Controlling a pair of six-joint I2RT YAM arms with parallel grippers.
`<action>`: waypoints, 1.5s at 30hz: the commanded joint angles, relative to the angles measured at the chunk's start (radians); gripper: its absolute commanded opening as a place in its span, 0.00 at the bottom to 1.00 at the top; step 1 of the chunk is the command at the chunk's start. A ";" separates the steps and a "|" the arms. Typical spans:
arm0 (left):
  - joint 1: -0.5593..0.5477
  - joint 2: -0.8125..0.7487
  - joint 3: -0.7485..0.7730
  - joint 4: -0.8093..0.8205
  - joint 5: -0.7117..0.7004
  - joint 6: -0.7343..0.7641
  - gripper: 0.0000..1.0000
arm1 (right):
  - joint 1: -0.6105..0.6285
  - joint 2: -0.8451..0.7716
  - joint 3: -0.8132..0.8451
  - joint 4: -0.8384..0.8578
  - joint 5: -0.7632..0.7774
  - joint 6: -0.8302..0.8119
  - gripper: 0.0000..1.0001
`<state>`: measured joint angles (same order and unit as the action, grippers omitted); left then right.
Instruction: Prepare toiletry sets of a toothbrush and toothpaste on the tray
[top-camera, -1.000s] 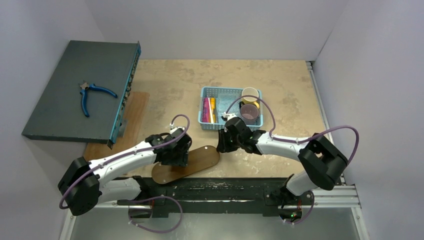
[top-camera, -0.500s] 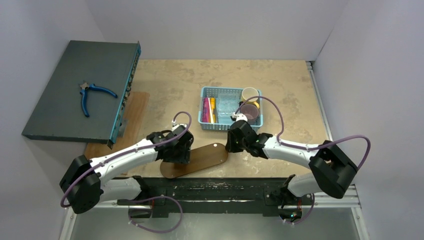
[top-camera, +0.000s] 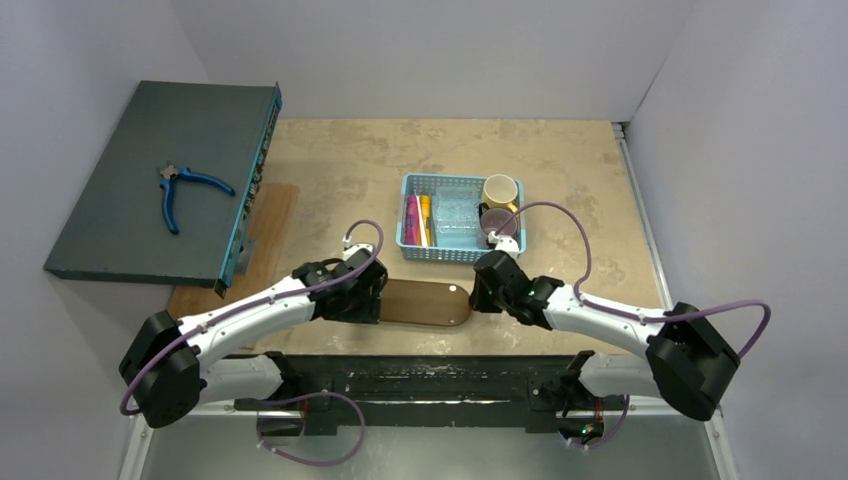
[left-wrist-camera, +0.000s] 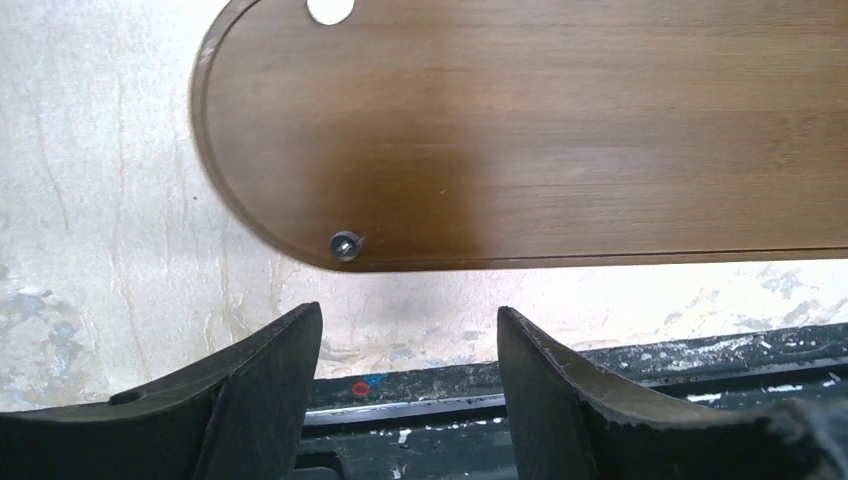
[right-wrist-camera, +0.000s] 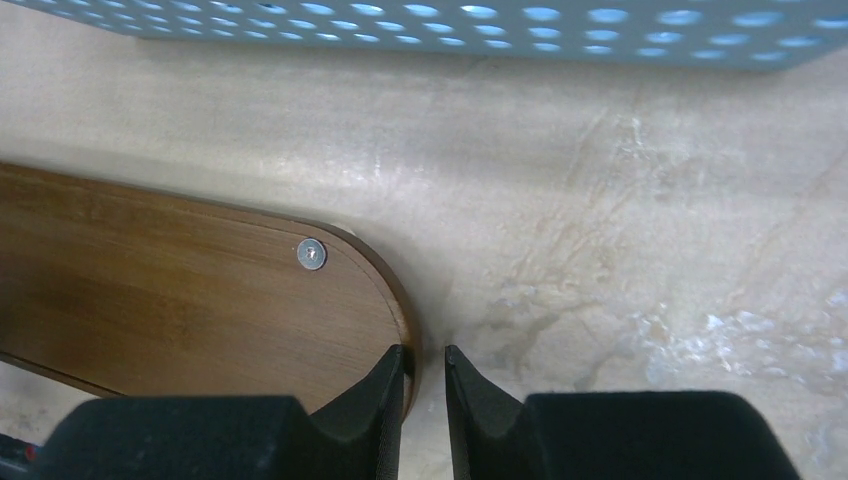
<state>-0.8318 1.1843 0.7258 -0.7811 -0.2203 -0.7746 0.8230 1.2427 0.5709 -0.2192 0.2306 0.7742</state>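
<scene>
Tray (top-camera: 428, 303) end apparently pinched by right gripper (right-wrist-camera: 425, 385).

Dark brown tray (top-camera: 425, 302), blue mesh basket (top-camera: 440, 255), magenta tube (top-camera: 411, 220), yellow tube (top-camera: 425, 215), beige table (top-camera: 340, 160).

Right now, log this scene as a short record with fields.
tray: flat on the table, bare, between the two grippers
toothpaste: pink tube and yellow tube, both in the blue basket
toothbrush: not made out
left gripper: jaws open, just short of the tray's edge
right gripper: jaws nearly closed over the tray's end rim
</scene>
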 joint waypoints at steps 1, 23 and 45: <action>0.011 -0.034 0.037 -0.006 -0.066 -0.002 0.65 | -0.008 -0.036 -0.021 -0.132 0.081 0.038 0.22; 0.275 0.182 0.191 0.157 -0.072 0.099 0.64 | -0.010 -0.114 0.153 -0.184 0.055 -0.035 0.27; 0.333 0.286 0.113 0.258 0.095 0.106 0.47 | -0.010 -0.128 0.093 -0.210 0.000 -0.047 0.36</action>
<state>-0.5041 1.4921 0.8738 -0.5533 -0.1539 -0.6861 0.8162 1.1316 0.6743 -0.4072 0.2176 0.7155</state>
